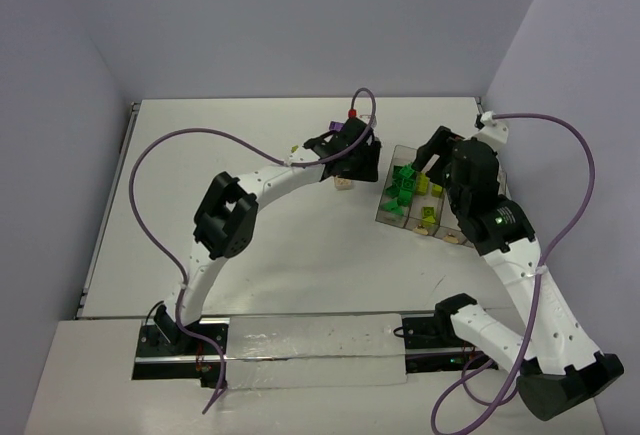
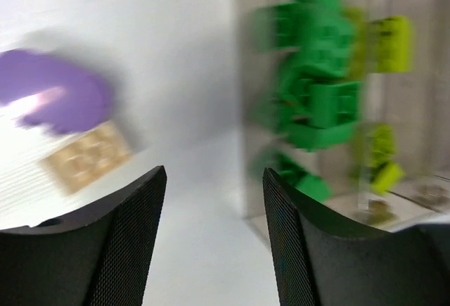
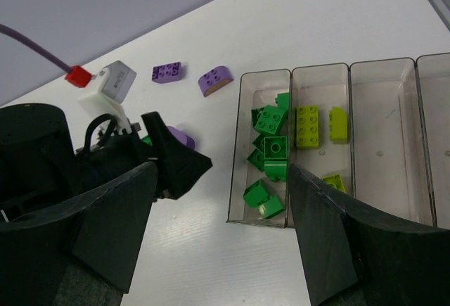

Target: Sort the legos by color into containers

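The containers are a row of smoky clear bins. The first holds several dark green legos, the second yellow-green ones, and the third bin shows only bare floor. On the table lie two purple legos, with another purple one beside my left gripper. The blurred left wrist view shows my left gripper open and holding nothing, with a purple lego and a tan lego ahead on the left. My right gripper hangs open above the bins' near end.
The bins stand right of centre on the white table, with the left arm reaching across to their left side. Purple cables loop over the table. Walls close in the back and both sides.
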Robot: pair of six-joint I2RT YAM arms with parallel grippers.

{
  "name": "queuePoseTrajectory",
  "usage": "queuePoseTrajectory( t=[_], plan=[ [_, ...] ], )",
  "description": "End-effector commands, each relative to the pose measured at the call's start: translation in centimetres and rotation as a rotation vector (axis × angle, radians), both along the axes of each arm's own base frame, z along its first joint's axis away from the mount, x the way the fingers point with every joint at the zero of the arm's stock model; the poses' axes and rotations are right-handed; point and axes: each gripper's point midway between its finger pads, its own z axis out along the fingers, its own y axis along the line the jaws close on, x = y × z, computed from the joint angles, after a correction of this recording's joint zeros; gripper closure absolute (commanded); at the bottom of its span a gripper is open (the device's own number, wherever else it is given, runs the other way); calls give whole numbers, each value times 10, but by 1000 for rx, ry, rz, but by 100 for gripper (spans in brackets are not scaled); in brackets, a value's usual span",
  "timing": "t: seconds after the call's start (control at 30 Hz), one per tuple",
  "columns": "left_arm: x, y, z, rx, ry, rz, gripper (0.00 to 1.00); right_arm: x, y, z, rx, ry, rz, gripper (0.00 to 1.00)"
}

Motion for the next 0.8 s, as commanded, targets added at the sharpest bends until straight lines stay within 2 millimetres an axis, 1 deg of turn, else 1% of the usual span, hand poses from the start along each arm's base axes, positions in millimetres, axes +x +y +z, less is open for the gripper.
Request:
queuePoseTrajectory(
  t=[0.0,0.03,0.07,0.1,0.27,0.33,0.4,0.47,0.6,0.77],
  plan=[
    [21,53,34,159,-164,124,35,5,0,0,4,-15,-3,18],
    [24,61,32,171,-165,132,34,5,0,1,2,-17,-2,18],
    [25,62,32,174,-167,135,34,6,1,1,2,-15,-2,18],
    [35,75,28,191,-166,167,32,6,1,2,1,-17,-2,18],
    [54,106,13,247,-139,233,24,6,0,4,-6,-17,-1,18],
    [65,121,6,258,-121,260,21,7,1,1,-9,-10,3,18],
    [70,125,0,262,-112,262,18,8,2,0,-6,-8,9,19],
    [77,128,-3,269,-115,260,18,9,4,0,-6,-5,15,18],
    [93,127,-7,300,-147,236,19,9,4,0,-10,-4,17,19],
    [112,124,-16,281,-146,214,19,9,4,-2,-16,4,20,19]
  ],
)
